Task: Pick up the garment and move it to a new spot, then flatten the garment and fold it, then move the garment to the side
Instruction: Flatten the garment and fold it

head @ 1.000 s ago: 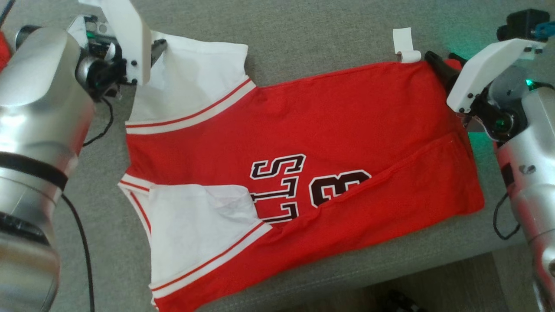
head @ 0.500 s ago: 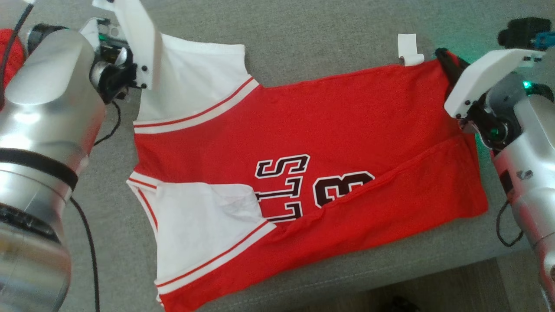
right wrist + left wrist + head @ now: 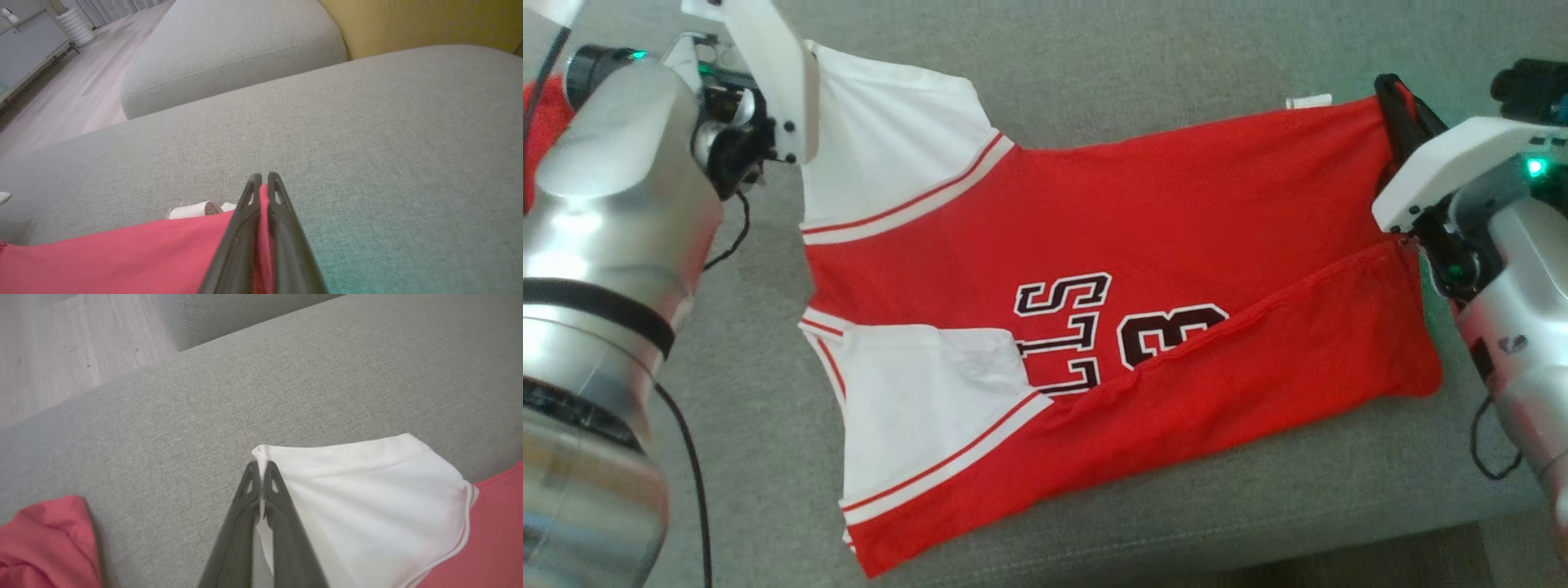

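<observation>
1. Nearest the robot runs the front edge of the grey sofa seat (image 3: 1176, 535). The closest red corner of the shirt (image 3: 1160, 245) lies just short of that edge.
2. The shirt is red with white sleeves and dark lettering. It lies spread sideways on the seat, sleeves toward the robot's left and hem toward its right. A slanting fold line crosses its near half.
3. A strip of bare seat lies to the left of the sleeves, and a narrower one lies past the hem on the right.
4. At the shirt's far left corner, the left gripper (image 3: 260, 475) has its fingers pressed together. They pinch the corner of the far white sleeve (image 3: 367, 498), and creases fan out from the pinch.
5. At the far right corner, the right gripper (image 3: 261, 179) is likewise closed, with red hem cloth caught between its fingers. A small white label (image 3: 192, 211) sits just beside them.
6. Beyond both grippers the seat is wide and bare.
7. A separate red cloth (image 3: 45, 543) lies apart from the sleeve on the left, and a wooden floor (image 3: 61, 347) shows past the seat's edge.
8. Farther back stand a second grey cushion (image 3: 229, 49) and a yellow cushion (image 3: 429, 20).
</observation>
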Robot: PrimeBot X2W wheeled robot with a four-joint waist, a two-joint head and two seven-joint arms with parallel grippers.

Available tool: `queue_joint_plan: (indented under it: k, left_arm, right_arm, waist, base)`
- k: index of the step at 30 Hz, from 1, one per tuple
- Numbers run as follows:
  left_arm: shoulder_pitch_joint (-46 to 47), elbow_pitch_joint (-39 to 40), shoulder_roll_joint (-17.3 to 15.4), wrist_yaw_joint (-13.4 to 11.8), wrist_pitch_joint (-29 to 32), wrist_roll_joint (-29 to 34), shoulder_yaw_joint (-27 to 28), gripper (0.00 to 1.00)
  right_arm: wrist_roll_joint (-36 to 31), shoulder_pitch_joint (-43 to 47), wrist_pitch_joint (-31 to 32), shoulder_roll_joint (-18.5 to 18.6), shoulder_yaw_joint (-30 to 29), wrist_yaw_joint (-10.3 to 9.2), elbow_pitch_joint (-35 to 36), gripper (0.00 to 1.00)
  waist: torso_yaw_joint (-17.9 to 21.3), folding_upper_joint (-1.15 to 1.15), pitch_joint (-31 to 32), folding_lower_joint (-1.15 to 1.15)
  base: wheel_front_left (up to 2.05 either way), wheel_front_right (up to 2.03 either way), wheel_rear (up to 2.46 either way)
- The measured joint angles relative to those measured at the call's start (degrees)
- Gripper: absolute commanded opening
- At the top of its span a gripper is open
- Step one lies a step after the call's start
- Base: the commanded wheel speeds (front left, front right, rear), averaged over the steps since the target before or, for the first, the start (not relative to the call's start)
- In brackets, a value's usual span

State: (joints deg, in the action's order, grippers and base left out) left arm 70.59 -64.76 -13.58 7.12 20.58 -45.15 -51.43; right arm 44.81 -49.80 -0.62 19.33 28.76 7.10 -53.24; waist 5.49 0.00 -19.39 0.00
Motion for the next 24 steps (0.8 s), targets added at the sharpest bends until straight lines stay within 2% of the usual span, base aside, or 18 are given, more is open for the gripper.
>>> queue_joint_plan:
  k: [5,9,18,24]
  left_arm:
    - [-2.20,2.66,-0.48,0.44,0.64,-1.24,-1.98,0.00]
    - [-4.71,6.67,-1.43,0.44,1.83,-3.54,-3.67,0.00]
    - [-11.03,21.51,-8.48,0.44,8.48,-9.42,-9.91,0.00]
    - [-15.44,31.83,-12.77,0.44,15.53,-14.89,-13.16,0.00]
  right_arm:
    - [1.35,1.80,-1.58,2.93,2.12,0.00,-0.53,0.00]
    - [2.42,4.09,-2.03,3.57,3.12,0.00,-1.46,0.00]
    - [4.57,8.58,-2.22,5.65,7.50,0.00,-3.10,0.00]
    - [5.11,10.75,-1.31,7.22,11.74,0.00,-3.03,0.00]
  waist:
    - [-1.35,0.00,3.27,0.00]
    - [-2.24,0.00,5.38,0.00]
    - [-5.33,0.00,10.90,-0.01]
    - [-7.21,0.00,13.35,-0.01]
  base:
    - [0.00,0.00,0.00]
    - [0.00,0.00,0.00]
    - [0.00,0.00,0.00]
    - [0.00,0.00,0.00]
